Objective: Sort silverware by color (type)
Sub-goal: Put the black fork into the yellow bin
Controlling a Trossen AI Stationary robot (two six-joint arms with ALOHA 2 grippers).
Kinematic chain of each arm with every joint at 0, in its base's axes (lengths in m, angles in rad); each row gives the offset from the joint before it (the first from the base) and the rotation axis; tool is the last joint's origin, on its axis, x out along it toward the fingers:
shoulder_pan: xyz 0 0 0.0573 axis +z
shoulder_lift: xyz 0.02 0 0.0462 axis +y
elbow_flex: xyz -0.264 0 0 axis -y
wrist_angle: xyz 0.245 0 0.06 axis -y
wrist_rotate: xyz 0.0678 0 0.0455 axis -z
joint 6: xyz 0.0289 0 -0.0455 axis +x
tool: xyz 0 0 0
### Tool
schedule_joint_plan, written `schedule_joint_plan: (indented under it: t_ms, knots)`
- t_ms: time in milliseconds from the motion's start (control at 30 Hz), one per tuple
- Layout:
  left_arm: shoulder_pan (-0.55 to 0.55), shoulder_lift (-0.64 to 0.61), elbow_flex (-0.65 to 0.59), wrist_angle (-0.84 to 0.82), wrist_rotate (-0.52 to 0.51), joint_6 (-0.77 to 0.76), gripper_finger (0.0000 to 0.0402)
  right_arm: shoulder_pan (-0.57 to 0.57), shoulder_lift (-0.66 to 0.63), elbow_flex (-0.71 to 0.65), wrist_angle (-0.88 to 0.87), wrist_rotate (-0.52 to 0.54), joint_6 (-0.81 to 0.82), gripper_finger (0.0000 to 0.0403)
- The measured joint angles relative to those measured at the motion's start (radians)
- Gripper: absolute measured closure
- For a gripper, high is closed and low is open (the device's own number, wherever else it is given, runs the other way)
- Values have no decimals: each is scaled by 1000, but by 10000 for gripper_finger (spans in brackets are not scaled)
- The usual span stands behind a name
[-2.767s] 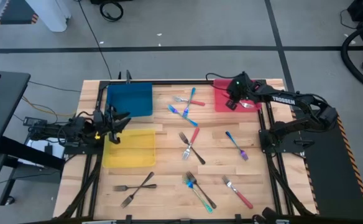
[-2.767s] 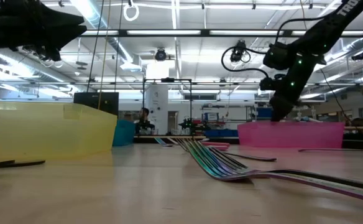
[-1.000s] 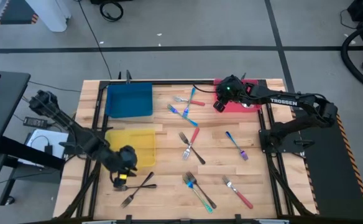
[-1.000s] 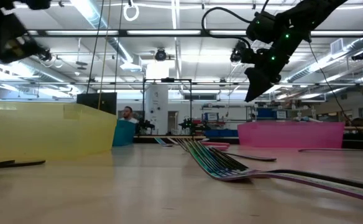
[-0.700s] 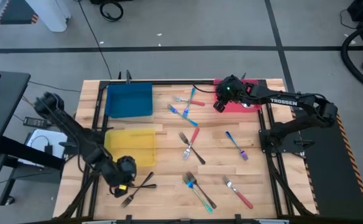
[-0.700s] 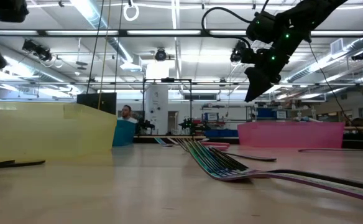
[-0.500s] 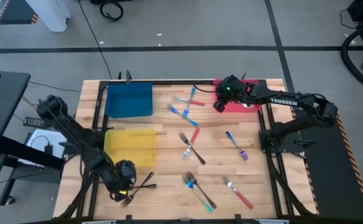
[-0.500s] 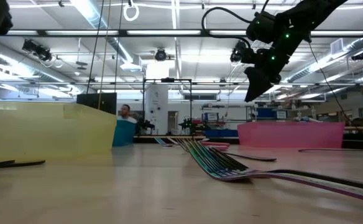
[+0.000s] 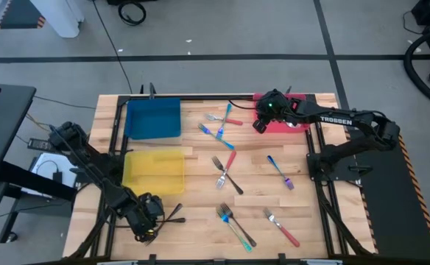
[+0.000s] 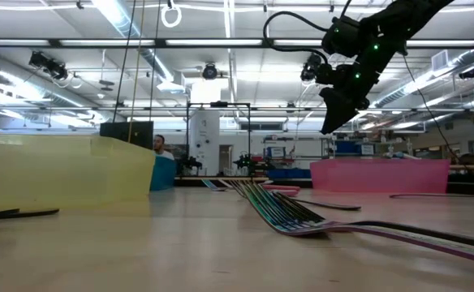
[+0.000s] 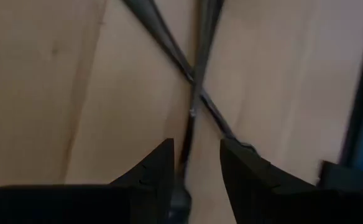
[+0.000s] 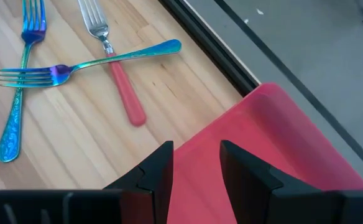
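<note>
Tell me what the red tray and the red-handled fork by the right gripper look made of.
Red tray: likely plastic, a smooth, uniform matte surface with thin walls. Red-handled fork: shiny silver metal tines and neck, with an opaque pink-red handle that looks like plastic or a coating; which one cannot be told.

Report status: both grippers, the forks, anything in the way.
Left gripper open, low over two crossed dark forks. Right gripper open, empty, above red tray. Remaining forks scattered mid-table. Nothing blocking.
</note>
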Motion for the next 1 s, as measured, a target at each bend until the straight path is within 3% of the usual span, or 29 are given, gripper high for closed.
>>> schedule_joint_plan:
  t_ms: [533,1000]
  knots:
    - [21,58,4,-16,-4,-25,276,0,0,0,-11,-43,16,263]
    - [-23,61,0,-23,-28,-83,383,0,0,0,-13,-41,10,263]
